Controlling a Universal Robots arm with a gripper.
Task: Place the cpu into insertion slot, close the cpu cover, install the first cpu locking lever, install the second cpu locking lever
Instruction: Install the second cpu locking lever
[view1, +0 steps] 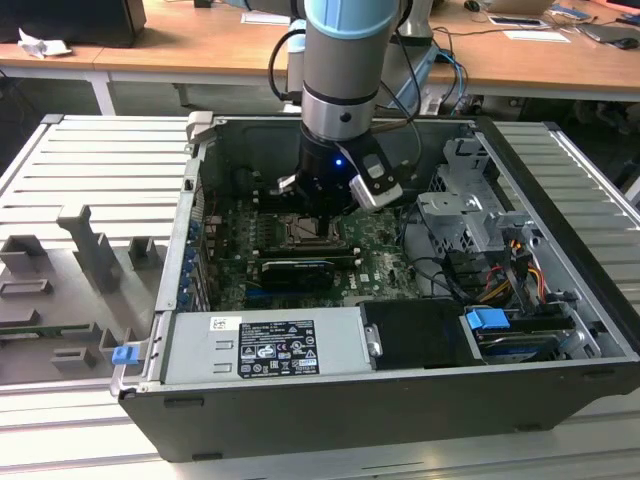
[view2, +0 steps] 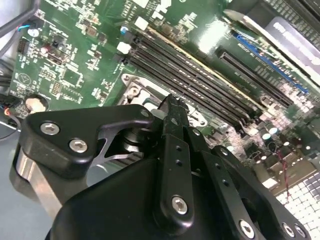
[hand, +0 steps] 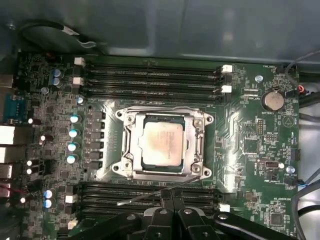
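Where grey slatted table (view1: 90, 170) meets wooden desks (view1: 200, 50), computer case (view1: 560, 300) lies open.

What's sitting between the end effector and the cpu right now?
In the first wrist view, a thin metal locking lever crosses between the end effector and the cpu.

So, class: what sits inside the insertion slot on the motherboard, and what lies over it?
In the first wrist view the cpu lies inside the insertion slot, its pale metal top showing through the cpu cover closed around it. The contacts beneath are hidden.
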